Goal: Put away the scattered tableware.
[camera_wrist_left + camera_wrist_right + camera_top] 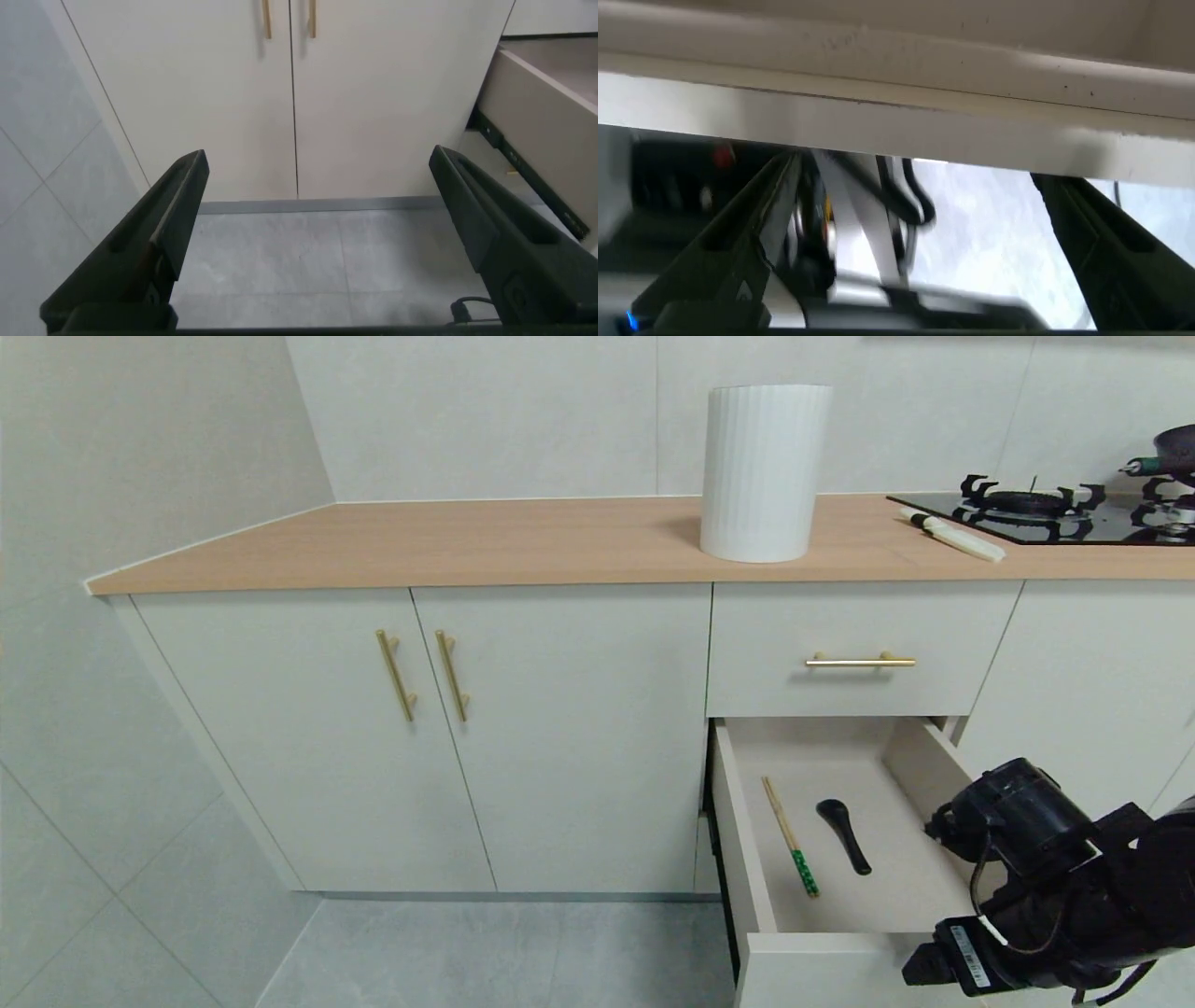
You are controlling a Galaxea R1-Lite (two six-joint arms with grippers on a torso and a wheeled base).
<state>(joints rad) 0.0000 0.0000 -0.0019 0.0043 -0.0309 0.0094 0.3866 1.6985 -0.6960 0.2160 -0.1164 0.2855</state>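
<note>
Already the chopsticks (790, 837) and the black spoon (843, 835) lie side by side, not touching, on the bottom of the open drawer (742, 840), so that part looks done. What is left, I judge, is not the white-handled piece (952, 535), perhaps a knife, on the counter (467, 541) just beside the stove (1046, 513), but only shutting the drawer. The right gripper (915, 177) has its jaws spread wide and empty at the front of the drawer, well apart from that piece. The left gripper (318, 163) hangs wide open and empty over the floor (308, 261) before the cabinet doors (374, 93).
</note>
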